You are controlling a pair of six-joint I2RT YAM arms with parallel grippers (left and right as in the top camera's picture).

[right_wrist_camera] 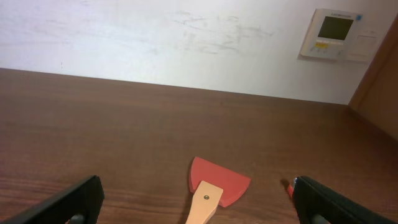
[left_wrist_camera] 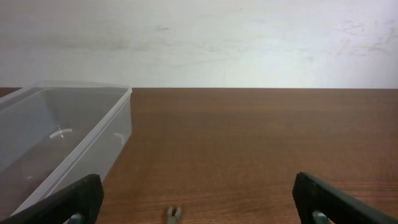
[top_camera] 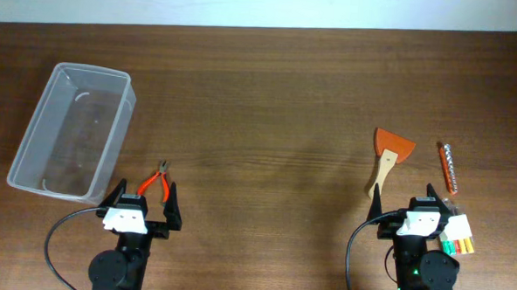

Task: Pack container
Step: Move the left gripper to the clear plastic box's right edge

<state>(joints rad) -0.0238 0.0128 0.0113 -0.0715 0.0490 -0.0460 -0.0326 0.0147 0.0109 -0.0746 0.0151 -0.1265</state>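
No text, brand or number can be read anywhere here. The wall panel (right_wrist_camera: 334,34) in the right wrist view has a greenish screen and a small yellow patch under it, but whatever is printed there is too small and blurred to make out. In the overhead view, the small white pack with coloured ends (top_camera: 458,232) on the table shows no lettering that can be read.
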